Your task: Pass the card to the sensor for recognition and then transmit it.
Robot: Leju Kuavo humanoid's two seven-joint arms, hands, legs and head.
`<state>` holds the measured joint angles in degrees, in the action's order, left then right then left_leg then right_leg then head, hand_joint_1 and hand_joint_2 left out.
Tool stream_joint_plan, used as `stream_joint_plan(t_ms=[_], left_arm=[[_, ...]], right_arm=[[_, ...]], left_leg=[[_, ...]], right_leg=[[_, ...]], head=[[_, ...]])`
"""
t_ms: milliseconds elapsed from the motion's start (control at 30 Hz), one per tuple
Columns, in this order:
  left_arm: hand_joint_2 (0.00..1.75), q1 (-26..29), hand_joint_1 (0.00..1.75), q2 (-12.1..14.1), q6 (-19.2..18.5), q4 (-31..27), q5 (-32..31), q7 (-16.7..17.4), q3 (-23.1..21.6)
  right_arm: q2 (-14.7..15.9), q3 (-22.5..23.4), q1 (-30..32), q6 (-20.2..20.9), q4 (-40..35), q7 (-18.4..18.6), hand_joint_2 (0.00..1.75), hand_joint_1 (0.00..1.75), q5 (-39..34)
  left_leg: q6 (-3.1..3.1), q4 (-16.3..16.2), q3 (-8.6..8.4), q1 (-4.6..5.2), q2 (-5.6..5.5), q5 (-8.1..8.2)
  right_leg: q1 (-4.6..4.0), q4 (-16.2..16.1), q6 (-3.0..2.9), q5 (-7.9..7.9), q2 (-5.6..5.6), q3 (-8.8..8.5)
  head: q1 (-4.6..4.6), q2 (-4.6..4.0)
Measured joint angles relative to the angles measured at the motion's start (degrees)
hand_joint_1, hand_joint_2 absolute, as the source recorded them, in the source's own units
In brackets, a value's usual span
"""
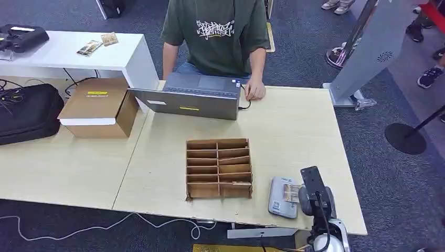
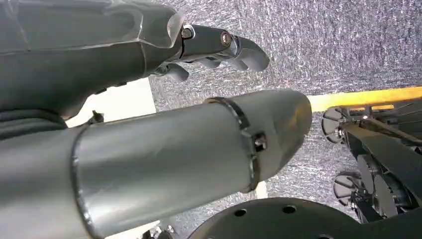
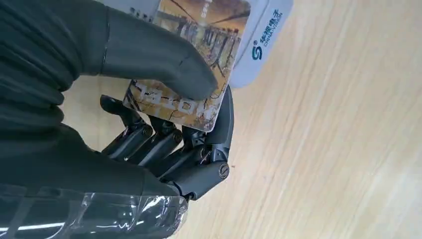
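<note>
Light wood table, near edge by its right corner: right hand pinches the card thumb-over-fingers right over the grey sensor, so recognition looks underway, handover still left; left hand hangs off-table, fingers open, holding nothing.

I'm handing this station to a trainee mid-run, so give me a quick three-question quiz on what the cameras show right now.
1. True or false: the right hand holds the card between thumb and fingers.
2. Where is the card relative to the sensor? A) above it B) inside the cardboard organizer C) on the laptop
3. Fill in: behind the laptop sits a ____.

Key: 1 true. 2 A. 3 person.
</note>
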<state>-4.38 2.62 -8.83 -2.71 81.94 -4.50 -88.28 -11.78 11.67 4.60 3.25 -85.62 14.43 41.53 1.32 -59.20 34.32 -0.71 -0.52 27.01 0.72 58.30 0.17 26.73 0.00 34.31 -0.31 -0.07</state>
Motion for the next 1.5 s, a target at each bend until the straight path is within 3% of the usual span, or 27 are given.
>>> stream_joint_plan(t_ms=[400, 833, 1067, 1400, 1500], left_arm=[[0.0, -0.2, 0.0, 0.4, 0.0, 0.0, -0.4, 0.3, 0.0], [0.0, -0.2, 0.0, 0.5, 0.0, 0.0, 0.9, 0.4, 0.0], [0.0, -0.1, 0.0, 0.1, 0.0, 0.0, 2.5, -0.3, 0.0], [0.0, -0.1, 0.0, -0.5, 0.0, 0.0, 2.9, -0.6, 0.0], [0.0, -0.1, 0.0, -0.7, 0.0, 0.0, 3.1, -0.7, 0.0]], right_arm=[[2.3, 1.3, -3.5, 2.0, 6.6, 0.4, 1.75, 1.75, 0.3], [3.1, 2.7, -6.2, 0.1, 10.4, -0.4, 1.75, 1.75, 1.3], [2.8, 2.8, -5.9, -10.4, 7.5, -6.0, 1.75, 1.75, 3.1], [1.4, 2.8, -4.2, -16.5, 0.7, -9.7, 1.75, 1.75, 5.5], [1.1, 2.8, -3.7, -21.2, -0.7, -9.2, 1.75, 1.75, 12.7]], left_leg=[[0.0, 0.0, -0.1, 0.01, 0.02, 0.0], [-0.01, 0.0, -0.33, 0.02, 0.11, 0.0], [-0.01, 0.0, -0.27, 0.04, 0.09, 0.0], [0.0, 0.0, -0.12, 0.03, 0.09, 0.01], [0.0, 0.0, -0.11, 0.03, 0.09, 0.01]], right_leg=[[0.0, 0.0, 0.01, 0.0, 0.05, -0.1], [0.0, 0.0, 0.02, -0.02, 0.07, -0.33], [0.01, 0.0, 0.02, -0.02, 0.06, -0.28], [0.01, 0.0, -0.03, 0.03, 0.06, -0.1], [0.01, 0.0, -0.03, 0.03, 0.05, -0.1]], head=[[0.0, -0.02], [0.0, -0.02], [0.0, 0.0], [0.0, 0.0], [0.0, 0.0]])
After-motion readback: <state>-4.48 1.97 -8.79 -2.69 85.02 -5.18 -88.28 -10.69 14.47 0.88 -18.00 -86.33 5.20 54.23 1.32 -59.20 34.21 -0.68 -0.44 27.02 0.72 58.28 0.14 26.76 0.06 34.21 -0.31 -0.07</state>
